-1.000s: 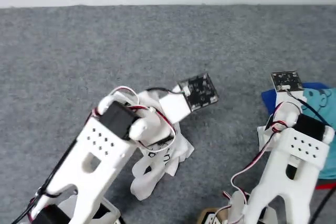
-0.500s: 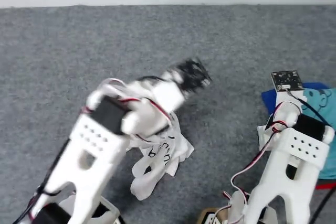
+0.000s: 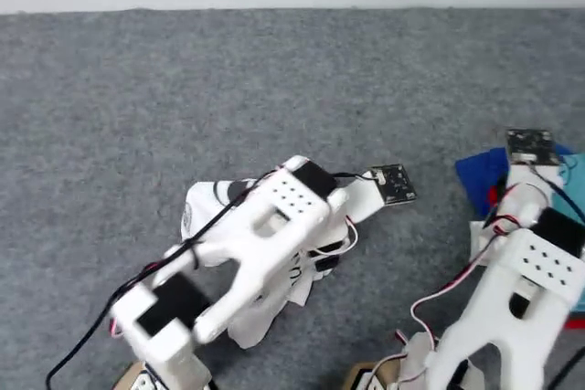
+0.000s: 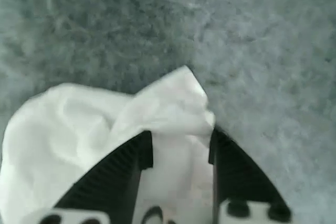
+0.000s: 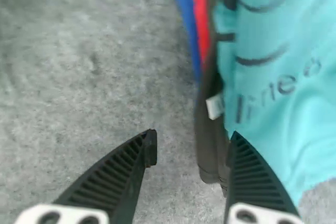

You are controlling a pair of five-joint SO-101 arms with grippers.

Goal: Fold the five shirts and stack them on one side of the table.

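The left gripper [image 4: 179,140] is open, its jaws astride a corner of the white shirt [image 4: 79,124], which lies crumpled near the middle of the table [image 3: 274,70]. The right gripper [image 5: 191,140] is open too, just beside the edge of the stack [image 3: 475,175] on the right arm's side, teal shirt [image 5: 278,77] on top. If the left jaws close on one thin layer, the corner may slip free or drag the bunched cloth, spoiling the fold. The right jaws, so near the stack, could catch its edge and pull layers askew.
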